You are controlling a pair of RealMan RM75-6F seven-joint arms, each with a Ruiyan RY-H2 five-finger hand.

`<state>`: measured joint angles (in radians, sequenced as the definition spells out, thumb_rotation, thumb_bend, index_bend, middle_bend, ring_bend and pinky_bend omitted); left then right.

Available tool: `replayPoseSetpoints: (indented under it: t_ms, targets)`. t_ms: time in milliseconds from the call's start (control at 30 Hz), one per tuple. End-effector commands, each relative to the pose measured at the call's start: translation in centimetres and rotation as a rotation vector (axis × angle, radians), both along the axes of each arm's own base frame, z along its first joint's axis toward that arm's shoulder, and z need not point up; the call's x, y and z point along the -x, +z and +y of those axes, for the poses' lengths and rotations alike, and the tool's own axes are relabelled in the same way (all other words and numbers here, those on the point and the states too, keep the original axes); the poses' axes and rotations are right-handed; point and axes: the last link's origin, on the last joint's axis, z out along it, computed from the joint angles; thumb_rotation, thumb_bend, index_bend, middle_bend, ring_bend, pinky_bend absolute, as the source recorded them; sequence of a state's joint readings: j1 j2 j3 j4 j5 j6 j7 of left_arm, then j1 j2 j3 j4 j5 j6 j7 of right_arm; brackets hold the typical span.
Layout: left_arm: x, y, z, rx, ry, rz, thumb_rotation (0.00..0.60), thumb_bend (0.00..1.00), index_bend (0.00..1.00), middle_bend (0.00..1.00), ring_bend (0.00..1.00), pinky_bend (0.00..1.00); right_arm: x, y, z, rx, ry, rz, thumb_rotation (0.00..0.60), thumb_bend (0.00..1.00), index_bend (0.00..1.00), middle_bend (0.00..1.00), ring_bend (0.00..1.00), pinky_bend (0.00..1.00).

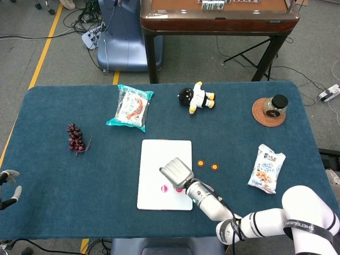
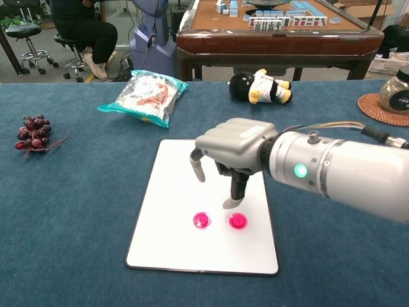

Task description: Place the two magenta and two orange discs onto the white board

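The white board (image 2: 172, 192) (image 1: 159, 159) lies mid-table. On its near part, two magenta discs (image 2: 201, 220) (image 2: 238, 221) rest side by side. In the head view both magenta discs show; my hand partly covers one. My right hand (image 2: 233, 150) (image 1: 176, 172) hovers above the discs with its fingers apart and nothing in them. Two orange discs (image 1: 201, 163) (image 1: 214, 167) sit on the blue cloth just right of the board. At the table's near left edge my left hand (image 1: 9, 186) is empty, fingers spread.
At the back stand a teal snack bag (image 1: 130, 106) (image 2: 146, 93), a plush toy (image 1: 195, 98) (image 2: 261, 86), and a jar on a woven coaster (image 1: 271, 109). Grapes (image 1: 75, 137) (image 2: 35, 131) lie far left. A white snack bag (image 1: 266, 169) lies right of the orange discs.
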<state>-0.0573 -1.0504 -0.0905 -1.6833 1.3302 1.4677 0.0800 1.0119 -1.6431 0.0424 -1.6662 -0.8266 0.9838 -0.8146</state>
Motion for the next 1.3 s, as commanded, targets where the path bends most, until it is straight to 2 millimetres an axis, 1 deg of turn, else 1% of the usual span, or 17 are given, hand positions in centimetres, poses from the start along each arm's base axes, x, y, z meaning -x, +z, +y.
replayPoseSetpoints:
  t_ms: [33,233,400,700,833,1300]
  targets:
    - [-0.1,-0.1,0.0,0.003,-0.002,0.001,0.6,0.38,0.49,0.51,0.42,0.63,1.3,1.5,-0.9,0.05,-0.029,0.022,0.6,0.13,0.4,1.0,1.0,1.0]
    - [0.0,-0.4,0.0,0.014,-0.001,0.005,0.6,0.38,0.48,0.51,0.42,0.63,4.4,3.9,-2.5,0.126,-0.095,0.071,0.6,0.16,0.4,1.0,1.0,1.0]
    - [0.0,-0.6,0.1,0.019,-0.001,0.007,0.6,0.38,0.48,0.51,0.42,0.63,6.8,5.2,-3.6,0.166,-0.154,0.103,0.6,0.17,0.4,1.0,1.0,1.0]
    - [-0.1,-0.7,0.1,0.025,-0.002,0.008,0.6,0.38,0.48,0.51,0.42,0.63,10.0,5.4,-4.0,0.169,-0.216,0.149,0.6,0.17,0.4,1.0,1.0,1.0]
    - [-0.1,-0.7,0.1,0.026,-0.003,0.007,0.6,0.38,0.48,0.51,0.42,0.63,10.9,5.3,-4.0,0.165,-0.231,0.159,0.6,0.17,0.4,1.0,1.0,1.0]
    - [-0.2,-1.0,0.1,0.036,-0.005,0.007,0.6,0.38,0.48,0.51,0.42,0.63,12.4,5.0,-3.4,0.15,-0.248,0.167,0.6,0.18,0.4,1.0,1.0,1.0]
